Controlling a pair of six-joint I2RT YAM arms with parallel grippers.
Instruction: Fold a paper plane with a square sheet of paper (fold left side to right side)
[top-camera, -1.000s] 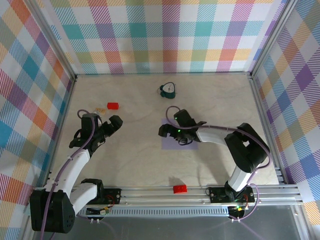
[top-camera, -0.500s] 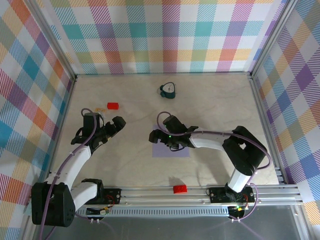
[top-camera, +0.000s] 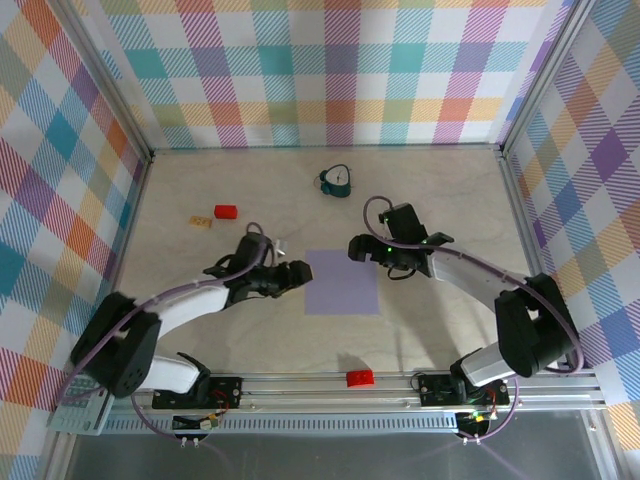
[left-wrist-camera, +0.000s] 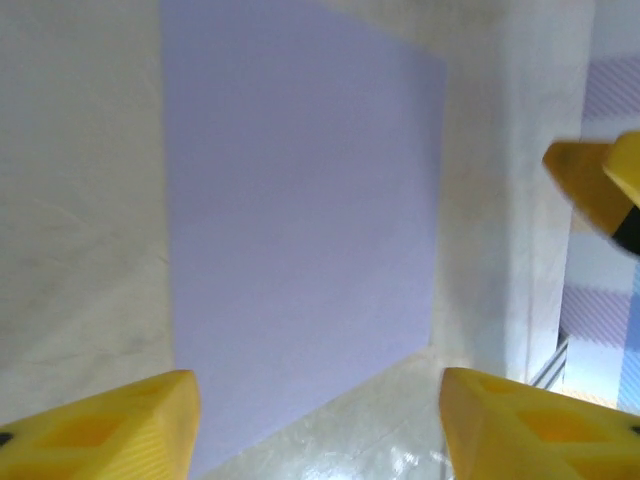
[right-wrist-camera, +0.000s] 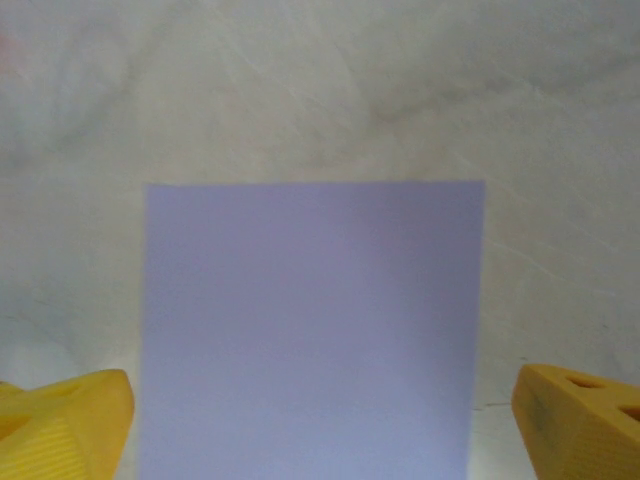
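Paper (top-camera: 341, 282) lies flat, ungripped, between open left gripper (top-camera: 293, 275) and open right gripper (top-camera: 357, 248).

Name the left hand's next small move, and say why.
Probably lower the left hand onto the left edge of the square sheet of paper and pinch it: the sheet lies flat and unfolded, with the hand's open jaws beside that edge.
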